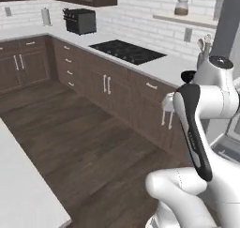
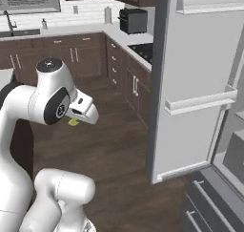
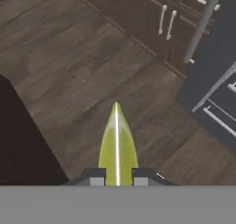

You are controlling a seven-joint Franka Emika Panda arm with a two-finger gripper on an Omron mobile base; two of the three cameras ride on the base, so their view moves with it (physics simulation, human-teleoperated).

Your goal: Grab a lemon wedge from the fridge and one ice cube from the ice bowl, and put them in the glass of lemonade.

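Observation:
In the hand view the lemon wedge (image 3: 117, 144), a slim yellow-green sliver, points away from me between my gripper's (image 3: 117, 180) two dark fingertips, which are shut on it. From the right base view the gripper (image 2: 77, 117) hangs above the wooden floor with a bit of the lemon wedge (image 2: 73, 122) showing under it. To its right stands the tall grey fridge (image 2: 195, 78), its door swung open toward me. The ice bowl and the glass of lemonade are out of view.
Dark cabinets (image 1: 112, 88) under a white counter run along the far wall, with a black cooktop (image 1: 127, 51) and a toaster (image 1: 79, 20). The fridge's lower drawers (image 3: 216, 105) lie ahead on the right. An island counter corner (image 1: 23, 189) sits near left. Wooden floor (image 1: 79, 133) lies open between.

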